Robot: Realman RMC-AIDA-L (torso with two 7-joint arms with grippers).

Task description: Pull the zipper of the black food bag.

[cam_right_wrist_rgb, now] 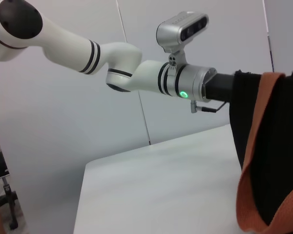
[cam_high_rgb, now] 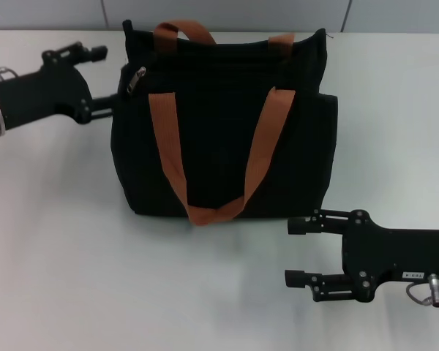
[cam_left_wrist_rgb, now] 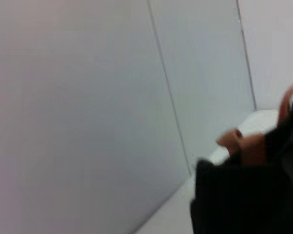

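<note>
Centrally on white table [cam_high_rgb: 73,278]: boxy black fabric food bag [cam_high_rgb: 219,124] with orange-brown webbing handles [cam_high_rgb: 205,146]. Small silver metal zipper pull [cam_high_rgb: 135,77] at bag's upper left corner. Left gripper [cam_high_rgb: 106,80] beside that corner, fingers spread, close to bag's side. Right gripper [cam_high_rgb: 296,252] near bag's lower right, apart, jaws released.

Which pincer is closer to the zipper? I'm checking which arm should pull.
The left pincer, beside the black food bag near the zipper; the right pincer hangs low in front.

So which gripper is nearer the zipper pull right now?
Left. The left gripper sits at the bag's side, close to the zipper; the right gripper hangs open past the black food bag's opposite lower corner.
</note>
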